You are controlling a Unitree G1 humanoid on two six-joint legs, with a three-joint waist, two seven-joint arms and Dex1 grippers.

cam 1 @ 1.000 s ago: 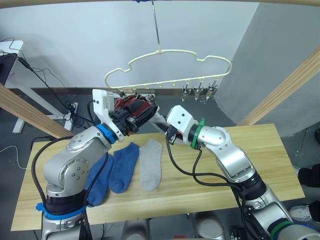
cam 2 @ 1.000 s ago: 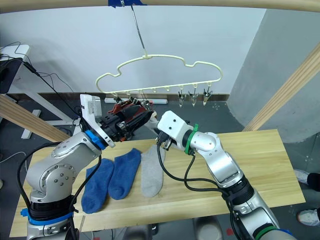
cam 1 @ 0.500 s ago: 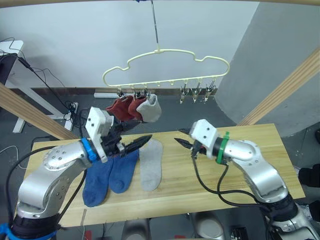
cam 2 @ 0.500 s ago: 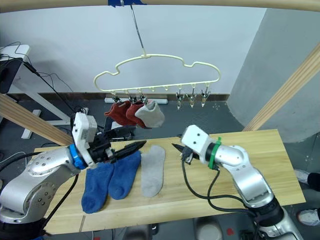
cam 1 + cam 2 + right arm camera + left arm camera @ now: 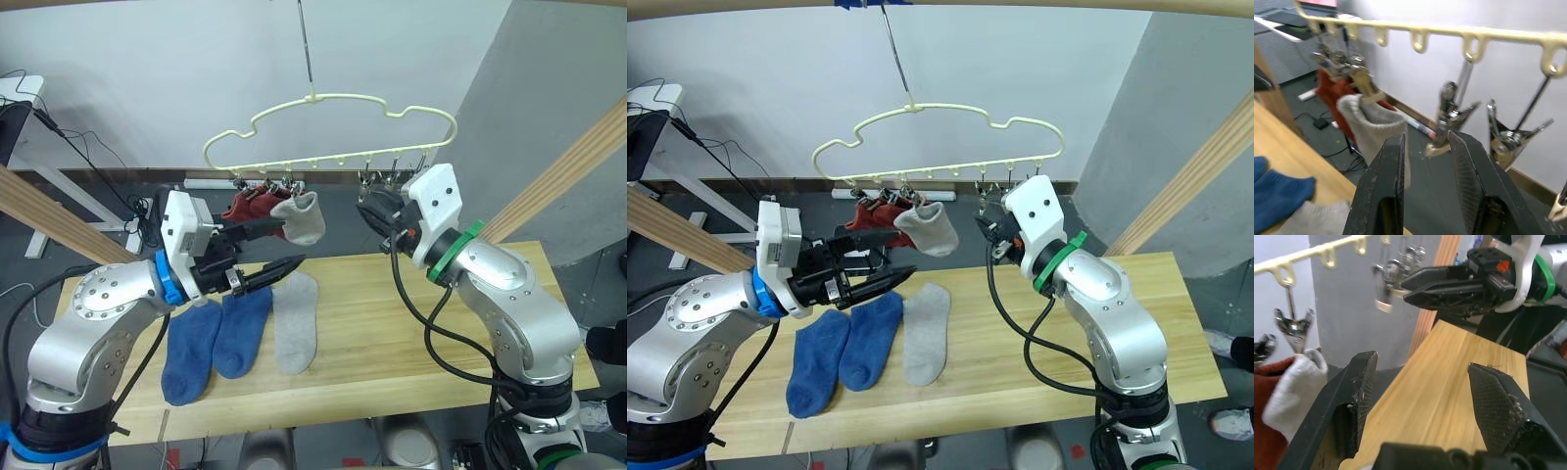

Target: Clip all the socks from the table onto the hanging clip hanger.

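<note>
red socks [image 5: 247, 208] half hidden behind hanging grey sock [image 5: 304, 215].

The head views are bright and evenly lit, with soft, diffuse light and no hard glare on the white wall. Faint shadows lie under the socks [image 5: 240, 328] on the surface [image 5: 411, 333]. Straight wooden beams bow slightly toward the picture edges, a mild wide-angle distortion. In the left wrist view the near fingers [image 5: 1356, 396] are fairly sharp, while the hanging clips [image 5: 1294, 328] and the hanger [image 5: 1317, 252] are smeared by blur. In the right wrist view the clips [image 5: 1449, 115] and grey sock [image 5: 1374, 129] are soft and blurred; the metal shows small bright glints.
</note>
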